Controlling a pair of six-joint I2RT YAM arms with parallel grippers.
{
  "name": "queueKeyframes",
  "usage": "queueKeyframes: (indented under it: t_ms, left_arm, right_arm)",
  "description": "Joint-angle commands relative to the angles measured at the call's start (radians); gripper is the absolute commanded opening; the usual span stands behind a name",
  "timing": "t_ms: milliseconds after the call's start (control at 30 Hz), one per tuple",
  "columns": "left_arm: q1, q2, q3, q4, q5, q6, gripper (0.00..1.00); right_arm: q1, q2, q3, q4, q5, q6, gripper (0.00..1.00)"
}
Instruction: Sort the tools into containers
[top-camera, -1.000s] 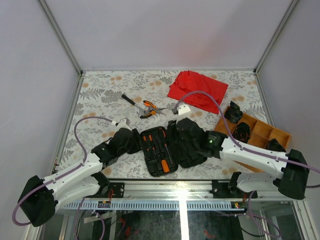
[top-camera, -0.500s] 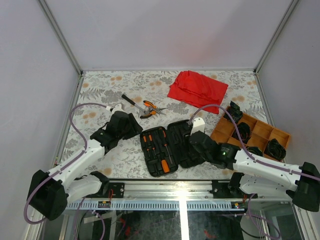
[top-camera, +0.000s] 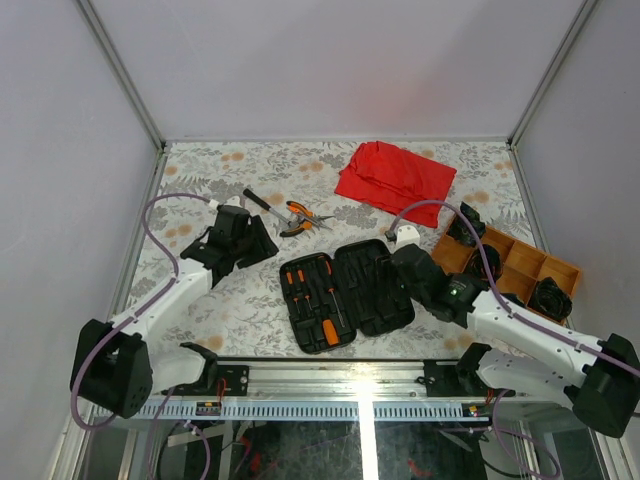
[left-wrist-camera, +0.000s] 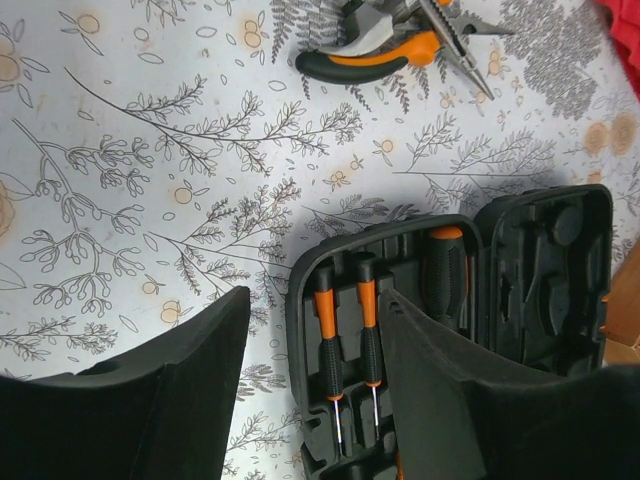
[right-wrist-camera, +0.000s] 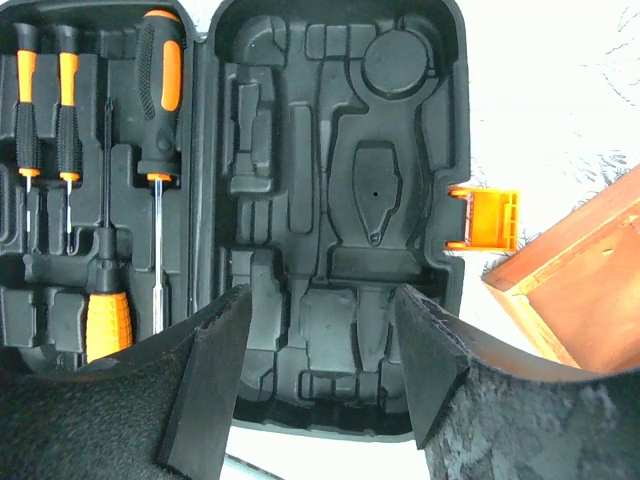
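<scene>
Screwdrivers (top-camera: 312, 290) sit in the case (top-camera: 375, 290) — pliers (top-camera: 300, 215) and hammer not yet, my left gripper (left-wrist-camera: 312, 300) and right gripper (right-wrist-camera: 320, 295) gape empty.

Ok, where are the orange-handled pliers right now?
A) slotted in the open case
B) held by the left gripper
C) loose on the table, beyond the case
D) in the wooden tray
C: the pliers lie on the table, apart from the open case.

Floral-patterned table cover (top-camera: 200, 185) carries a crumpled red cloth (top-camera: 394, 183) toward the far edge and, at the right, a wooden compartmented tray (top-camera: 562, 268) holding several black items (top-camera: 466, 225), with cloth and tray apart.
</scene>
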Motion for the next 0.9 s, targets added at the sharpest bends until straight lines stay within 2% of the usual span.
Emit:
queueKeyframes:
  t_ms: [0, 233, 367, 600, 733, 867]
  left_arm:
    - [0.01, 0.055, 0.031, 0.047, 0.042, 0.013, 0.53]
    - [0.009, 0.212, 0.143, 0.058, 0.028, 0.023, 0.51]
    - [0.01, 0.199, 0.228, -0.014, 0.003, 0.045, 0.5]
    - [0.039, 0.074, 0.329, -0.176, -0.046, 0.158, 0.53]
    - [0.079, 0.027, 0.289, -0.181, -0.004, 0.227, 0.53]
    - [0.101, -0.005, 0.208, -0.154, 0.026, 0.24, 0.52]
  right_arm:
    - [-0.077, 0.047, 0.061, 0.033, -0.154, -0.066, 0.66]
    - [-0.085, 0.078, 0.06, 0.078, -0.208, -0.072, 0.66]
    - [-0.09, 0.116, 0.085, 0.115, -0.236, -0.099, 0.66]
    - [-0.101, 0.322, 0.294, 0.138, -0.264, -0.228, 0.66]
    - [-0.135, 0.484, 0.437, 0.14, -0.361, -0.308, 0.66]
    - [-0.156, 0.668, 0.629, 0.069, -0.427, -0.407, 0.65]
